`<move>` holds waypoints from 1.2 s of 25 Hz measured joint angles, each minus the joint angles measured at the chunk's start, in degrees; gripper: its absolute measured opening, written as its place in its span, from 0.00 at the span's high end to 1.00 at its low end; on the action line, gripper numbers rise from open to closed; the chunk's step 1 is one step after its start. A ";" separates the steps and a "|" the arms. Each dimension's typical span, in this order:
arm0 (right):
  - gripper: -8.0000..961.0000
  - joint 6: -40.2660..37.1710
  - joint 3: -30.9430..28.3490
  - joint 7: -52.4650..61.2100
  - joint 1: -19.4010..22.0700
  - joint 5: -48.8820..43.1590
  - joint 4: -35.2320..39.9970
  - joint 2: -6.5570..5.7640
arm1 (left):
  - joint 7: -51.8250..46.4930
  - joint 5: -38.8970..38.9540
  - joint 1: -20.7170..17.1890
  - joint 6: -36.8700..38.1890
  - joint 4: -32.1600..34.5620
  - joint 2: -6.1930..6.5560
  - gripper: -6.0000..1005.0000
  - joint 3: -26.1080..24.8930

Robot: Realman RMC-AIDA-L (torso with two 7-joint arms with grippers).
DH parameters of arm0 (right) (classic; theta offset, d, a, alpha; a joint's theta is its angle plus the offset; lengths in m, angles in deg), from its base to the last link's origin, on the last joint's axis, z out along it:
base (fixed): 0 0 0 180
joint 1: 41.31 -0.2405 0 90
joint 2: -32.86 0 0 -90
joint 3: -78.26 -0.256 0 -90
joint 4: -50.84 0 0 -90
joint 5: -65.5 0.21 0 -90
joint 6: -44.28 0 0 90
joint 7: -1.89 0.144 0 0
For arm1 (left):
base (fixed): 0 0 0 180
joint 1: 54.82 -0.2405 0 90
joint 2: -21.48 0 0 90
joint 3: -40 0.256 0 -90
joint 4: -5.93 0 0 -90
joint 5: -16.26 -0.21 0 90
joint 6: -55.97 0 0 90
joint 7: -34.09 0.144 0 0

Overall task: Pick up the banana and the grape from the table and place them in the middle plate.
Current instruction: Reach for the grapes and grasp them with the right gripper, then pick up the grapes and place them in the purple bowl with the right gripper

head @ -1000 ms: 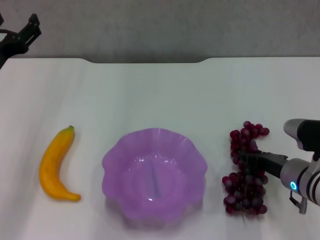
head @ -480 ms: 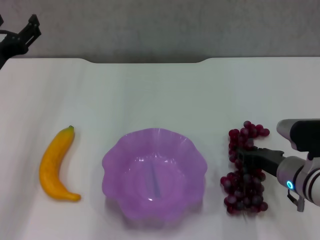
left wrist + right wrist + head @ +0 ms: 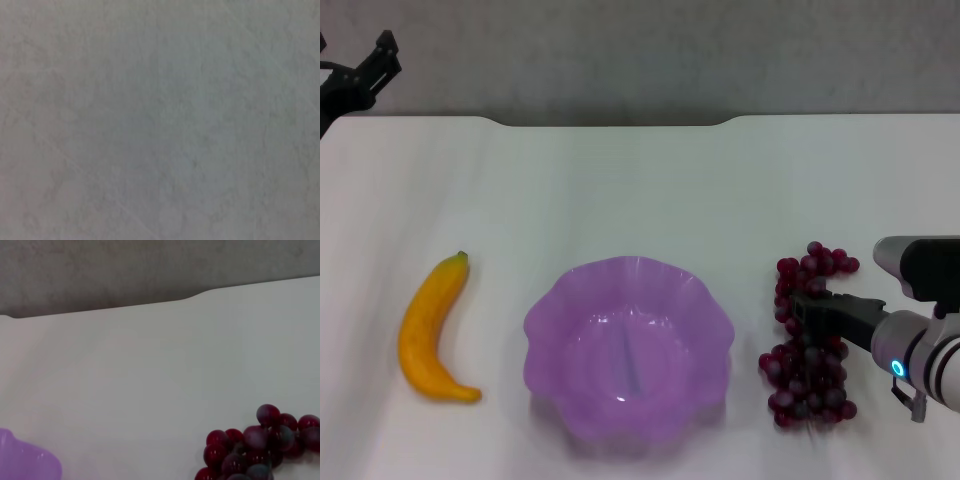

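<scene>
Grape (image 3: 808, 340) bunch lying on the table (image 3: 620, 190) toward its right edge, just beside the middle plate (image 3: 628, 350) on that side. Long axis running from near edge toward far edge, broader clump nearest the near edge, narrower tail pointing to the far edge. Right gripper (image 3: 808, 312) reaching in from the right edge, laid across the bunch roughly at mid-length, so approach crosses the long axis at about a right angle. Dark fingers over the grapes; cannot tell whether apart, together or clamped on the bunch. Right wrist view: only the far end of the bunch (image 3: 260, 450) and a bit of plate rim (image 3: 25, 465); no fingers visible.

Banana (image 3: 433, 330) toward the left edge, well apart from the right arm, long axis likewise near-to-far, green tip toward the far edge, curve bowing toward the left edge. Plate sitting between the two fruits, near the near edge, nothing in it.

Left gripper (image 3: 365, 75) parked high beyond the far left corner, fingers apart. Judged: right arm nearer the grape, left arm nearer the banana; neither fruit yet placed.
</scene>
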State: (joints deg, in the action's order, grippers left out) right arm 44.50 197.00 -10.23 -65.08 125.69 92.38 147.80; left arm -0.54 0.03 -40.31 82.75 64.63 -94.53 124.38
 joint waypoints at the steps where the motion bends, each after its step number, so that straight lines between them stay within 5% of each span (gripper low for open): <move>1: 0.64 -0.01 0.00 0.02 0.00 0.00 0.00 0.00 | 0.00 0.00 0.00 0.01 -0.02 0.00 0.13 0.00; 30: 0.68 -7.01 2.99 -0.24 0.45 -0.67 -0.47 0.10 | 0.00 0.00 0.24 0.03 -0.17 0.00 0.13 0.00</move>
State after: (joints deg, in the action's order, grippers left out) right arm 37.49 199.99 -10.47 -64.63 125.02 91.90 147.89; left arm -0.54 0.03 -40.07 82.78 64.46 -94.53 124.38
